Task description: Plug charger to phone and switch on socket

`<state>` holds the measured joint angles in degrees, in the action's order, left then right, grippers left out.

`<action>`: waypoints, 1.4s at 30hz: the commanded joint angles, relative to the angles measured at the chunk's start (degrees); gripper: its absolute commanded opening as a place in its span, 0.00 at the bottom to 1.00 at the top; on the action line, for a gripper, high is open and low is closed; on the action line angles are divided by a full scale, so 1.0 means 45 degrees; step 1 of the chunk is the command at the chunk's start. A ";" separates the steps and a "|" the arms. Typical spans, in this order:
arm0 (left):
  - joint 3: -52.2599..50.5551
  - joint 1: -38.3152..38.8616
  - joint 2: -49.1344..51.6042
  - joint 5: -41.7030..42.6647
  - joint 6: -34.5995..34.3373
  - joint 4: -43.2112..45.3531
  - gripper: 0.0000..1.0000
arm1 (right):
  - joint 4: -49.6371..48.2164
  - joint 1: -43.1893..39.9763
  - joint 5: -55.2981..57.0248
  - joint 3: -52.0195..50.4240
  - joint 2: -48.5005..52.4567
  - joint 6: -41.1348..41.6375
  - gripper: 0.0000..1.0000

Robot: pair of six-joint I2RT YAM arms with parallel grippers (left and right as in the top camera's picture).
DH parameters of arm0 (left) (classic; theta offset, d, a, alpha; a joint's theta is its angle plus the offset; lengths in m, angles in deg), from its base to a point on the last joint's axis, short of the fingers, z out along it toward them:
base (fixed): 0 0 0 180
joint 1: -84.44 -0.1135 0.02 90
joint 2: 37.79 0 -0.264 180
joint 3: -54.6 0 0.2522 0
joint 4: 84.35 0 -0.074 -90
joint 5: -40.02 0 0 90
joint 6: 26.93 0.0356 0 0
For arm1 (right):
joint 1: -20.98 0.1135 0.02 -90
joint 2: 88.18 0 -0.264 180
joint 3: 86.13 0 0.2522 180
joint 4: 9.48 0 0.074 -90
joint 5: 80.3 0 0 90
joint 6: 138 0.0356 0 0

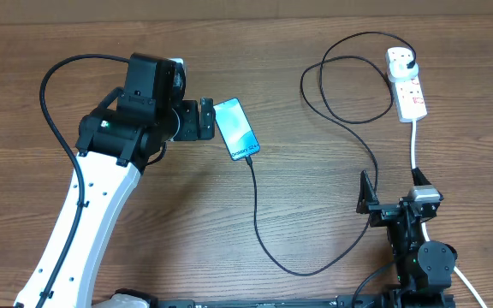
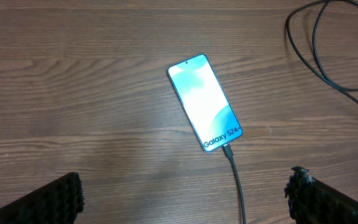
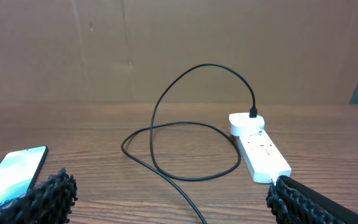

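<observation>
Phone: we find the phone point(image 2: 205, 102) flat on the wooden table point(image 1: 187, 231), screen up and lit teal-blue, lying at a slant.

Charger: the charger point(image 1: 258, 214) is a thin black cable. Its small tip meets the phone's bottom edge and looks seated (best seen in the left wrist view). From there it runs toward the robot's side of the table, curves round, climbs past the right arm, makes a loose loop and ends at the socket.

Socket: the socket point(image 1: 407, 90) is a white oblong block at the far right of the table, with its white lead point(image 1: 414, 145) trailing back toward the right arm. The charger's black plug end stands in the raised white part at the socket's far end. We see red markings on top, but we cannot tell which way the switches sit.

Left gripper: the left gripper point(image 1: 205, 120) is spread wide and holds nothing. It sits just short of the phone's top end, and in the wrist view both fingers are clear of the phone.

Right gripper: the right gripper point(image 3: 176, 199) is also wide apart and empty. It is high over the table, well short of the socket, with the white lead passing by its right finger.

Backdrop: a brown cardboard wall point(image 3: 166, 37) stands behind the table.
</observation>
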<state>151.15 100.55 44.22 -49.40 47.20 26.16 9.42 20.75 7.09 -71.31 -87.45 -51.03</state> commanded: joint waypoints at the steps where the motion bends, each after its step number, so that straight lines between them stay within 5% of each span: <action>1: -0.0019 0.0010 0.0049 -0.0131 0.0194 0.0053 1.00 | -0.0078 0.0039 0.0000 -0.0131 -0.0126 -0.0005 1.00; 29: -0.0175 0.0010 0.0044 -0.0685 0.0330 -0.1758 1.00 | -0.0083 0.0039 0.0000 -0.0131 -0.0126 -0.0005 1.00; 42: -0.4707 -0.0015 -0.2851 -0.0743 0.0185 0.1195 1.00 | -0.0083 0.0039 0.0000 -0.0131 -0.0126 -0.0005 1.00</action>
<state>134.51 100.55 36.25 -52.20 49.10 30.82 9.45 20.75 7.09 -71.31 -87.45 -51.01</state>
